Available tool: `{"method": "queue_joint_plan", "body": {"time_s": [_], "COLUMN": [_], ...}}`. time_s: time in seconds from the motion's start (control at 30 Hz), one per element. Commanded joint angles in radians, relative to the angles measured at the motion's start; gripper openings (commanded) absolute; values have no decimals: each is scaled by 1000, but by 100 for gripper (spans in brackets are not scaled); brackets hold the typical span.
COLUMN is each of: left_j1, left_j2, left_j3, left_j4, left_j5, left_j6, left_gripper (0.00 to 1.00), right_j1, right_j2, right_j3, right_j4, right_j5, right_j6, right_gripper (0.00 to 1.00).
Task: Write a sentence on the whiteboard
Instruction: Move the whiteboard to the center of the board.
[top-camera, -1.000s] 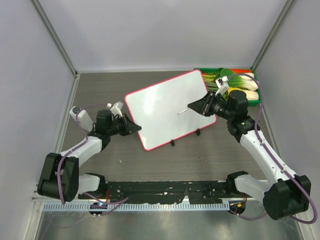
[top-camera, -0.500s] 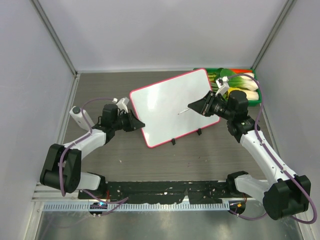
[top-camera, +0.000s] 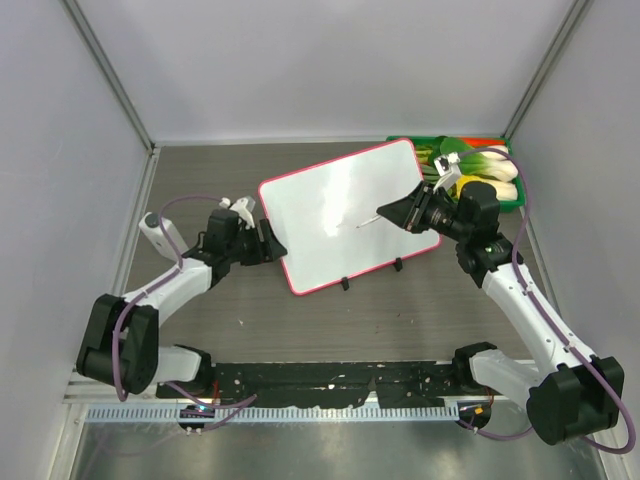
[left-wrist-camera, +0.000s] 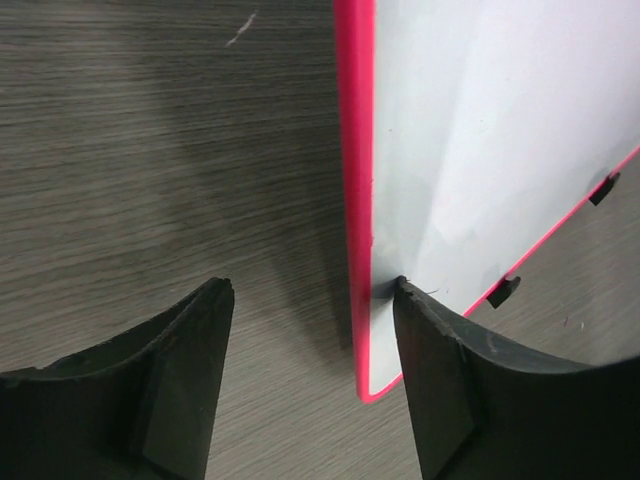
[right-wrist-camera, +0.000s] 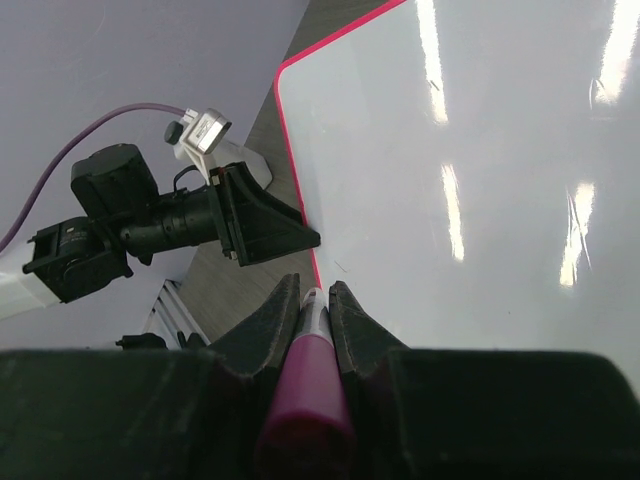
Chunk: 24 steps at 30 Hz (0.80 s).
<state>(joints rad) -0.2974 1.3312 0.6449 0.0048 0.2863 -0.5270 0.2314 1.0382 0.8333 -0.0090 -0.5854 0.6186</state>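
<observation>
The whiteboard (top-camera: 330, 205) lies tilted mid-table, white with a pink frame. Its face looks blank; no sentence is in view. My left gripper (top-camera: 270, 246) stands open at the board's near-left edge. In the left wrist view the pink edge (left-wrist-camera: 355, 200) runs between the jaws of this gripper (left-wrist-camera: 312, 290), and the right fingertip (left-wrist-camera: 415, 300) lies over the board (left-wrist-camera: 480, 130). My right gripper (top-camera: 388, 212) hovers over the board's right part, shut on a pink marker (right-wrist-camera: 305, 390) whose tip (top-camera: 366, 224) points at the surface (right-wrist-camera: 480, 150).
A green tray of vegetables (top-camera: 480, 165) sits at the back right, just behind the right arm. Two black clips (top-camera: 345, 286) (top-camera: 397, 265) stick out from the board's near edge. Grey walls enclose the table on three sides.
The left gripper pushed the board a little to the right, then opened and let go of its edge. The right gripper has kept still with the marker.
</observation>
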Motion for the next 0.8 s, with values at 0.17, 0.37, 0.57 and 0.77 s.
{"method": "queue_joint_plan", "body": {"time_s": [0.17,0.37,0.57,0.77], "left_j1": [1,1,-5,-120], "left_j2": [-98,-173,-288,-351], "left_j3": [62,85,131,182], "left_j4": [-190,-302,-420,-485], "left_j5": [-209,-328,-410,-482], "left_j6": [16,-13,-45,-90], "left_gripper": [77,81,85,88], "right_j1": [-6,-7,-7,-9], "right_j2": [-26,-29,-32,-41], "right_j3": [1,9,6,3], "right_j4": [26,15,17,-15], "right_j5": [9,13,13,32], "right_j6": [-19,-30,-33,-43], "right_gripper": [1,2,2,1]}}
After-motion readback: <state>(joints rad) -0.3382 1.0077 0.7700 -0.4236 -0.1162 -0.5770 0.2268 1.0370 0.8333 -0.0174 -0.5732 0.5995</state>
